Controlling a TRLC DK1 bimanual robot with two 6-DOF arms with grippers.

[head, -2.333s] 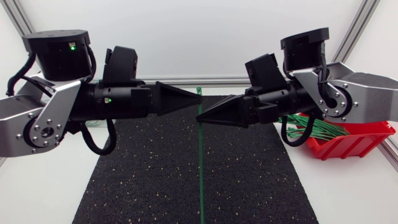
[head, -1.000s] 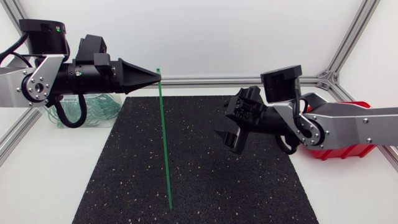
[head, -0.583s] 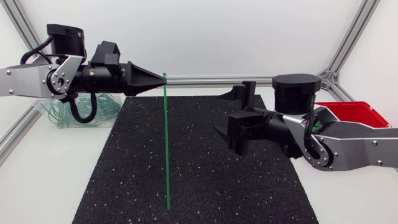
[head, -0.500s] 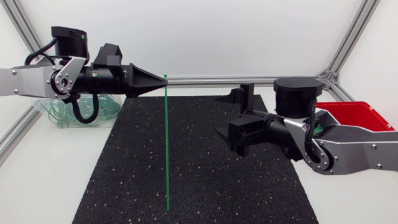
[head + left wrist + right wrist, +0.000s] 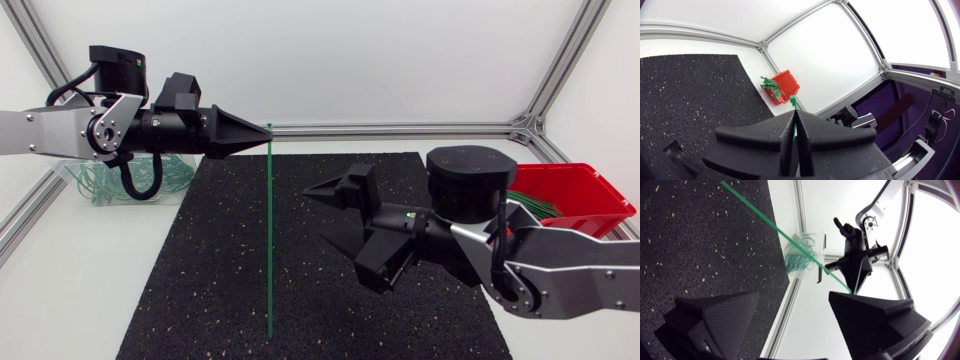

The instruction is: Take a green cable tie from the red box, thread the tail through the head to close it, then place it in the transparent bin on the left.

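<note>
My left gripper is shut on the head end of a green cable tie, which hangs straight down over the black mat. In the left wrist view the tie's head pokes out past the shut fingers. My right gripper stands open just right of the hanging tie, pointing at it without touching. The right wrist view has the tie running ahead of the open gripper. The red box of green ties sits at the right. The transparent bin is at the back left.
A black speckled mat covers the middle of the table. Aluminium frame posts border the white table. The transparent bin holds several looped green ties, and my left arm passes in front of it.
My right arm swung in from the right and turned its open gripper toward the tie. My left gripper shifted left, still holding the hanging tie.
</note>
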